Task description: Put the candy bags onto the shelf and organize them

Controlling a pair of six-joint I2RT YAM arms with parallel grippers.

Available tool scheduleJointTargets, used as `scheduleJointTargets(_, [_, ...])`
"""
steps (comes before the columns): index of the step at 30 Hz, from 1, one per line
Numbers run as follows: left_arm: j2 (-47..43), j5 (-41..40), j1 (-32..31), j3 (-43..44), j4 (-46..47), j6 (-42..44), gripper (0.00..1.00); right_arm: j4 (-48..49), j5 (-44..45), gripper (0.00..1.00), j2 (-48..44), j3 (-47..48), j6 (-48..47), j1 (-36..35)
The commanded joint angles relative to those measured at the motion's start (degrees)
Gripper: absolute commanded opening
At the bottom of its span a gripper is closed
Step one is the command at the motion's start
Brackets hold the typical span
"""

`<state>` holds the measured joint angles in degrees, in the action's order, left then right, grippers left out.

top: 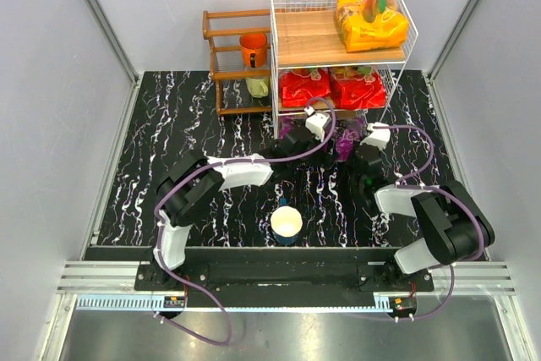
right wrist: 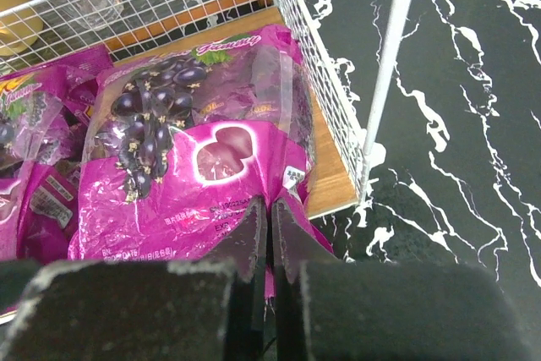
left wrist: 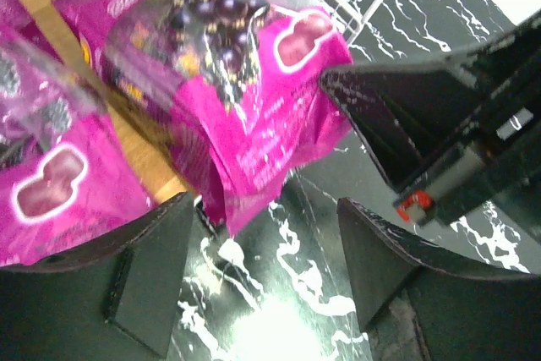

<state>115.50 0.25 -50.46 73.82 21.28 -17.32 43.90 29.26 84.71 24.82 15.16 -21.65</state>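
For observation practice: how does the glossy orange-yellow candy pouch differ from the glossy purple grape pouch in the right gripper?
The orange-yellow pouch lies free on the top board of the white wire shelf; the purple grape pouch lies on the bottom board, its near edge overhanging, pinched by the right gripper. Both are glossy plastic.

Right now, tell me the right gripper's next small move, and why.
Probably nudge the right gripper forward a little before letting go. It is shut on the near edge of the purple bag, and that edge hangs past the front of the shelf's bottom board. The left gripper is open, holding nothing.
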Motion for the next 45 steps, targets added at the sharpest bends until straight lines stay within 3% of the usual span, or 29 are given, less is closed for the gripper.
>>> scheduleJointTargets(1, [-5.37, 1.77, 0.54, -3.94, 0.78, -3.33, 0.72, 6.55, 0.10, 0.00, 0.90, 4.09, -1.88, 0.91])
scheduleJointTargets(18, [-16.45, 0.45, -6.76, -12.47, -0.10, -1.57, 0.73, 4.54, -1.39, 0.01, 6.26, 9.98, -3.38, 2.23])
scheduleJointTargets(21, [-18.90, -0.07, -7.02, -14.93, 0.52, -2.19, 0.74, 2.68, -2.53, 0.12, 4.68, 9.20, -3.12, 2.31])
scheduleJointTargets(22, [-19.52, 0.01, -7.20, -15.54, 0.61, -2.36, 0.74, 2.86, -2.71, 0.30, 3.55, 8.67, -2.94, 2.23])
scheduleJointTargets(25, [-22.59, -2.09, -7.64, -18.09, 0.52, -2.89, 0.74, 3.03, -1.22, 0.60, 0.74, 6.39, -2.07, 2.23])
scheduleJointTargets(29, [-27.51, -4.72, -8.95, -20.47, -1.23, -3.33, 0.74, 1.63, -0.51, 0.68, -2.87, 4.28, -1.45, 2.23])
scheduleJointTargets(36, [-35.43, -9.48, -12.03, -23.37, -6.50, -4.21, 0.77, -6.10, -1.13, 0.72, -11.39, 1.38, 2.50, 2.31])
scheduleJointTargets(42, [-41.84, -14.13, -12.82, -26.36, -14.67, -9.04, 0.93, -17.16, -0.34, 0.78, -23.16, -2.75, 10.49, 2.23])
scheduleJointTargets(45, [-46.41, -16.59, -13.09, -28.81, -18.72, -11.24, 0.96, -25.86, -2.18, 0.97, -31.33, -3.11, 13.67, 2.31])
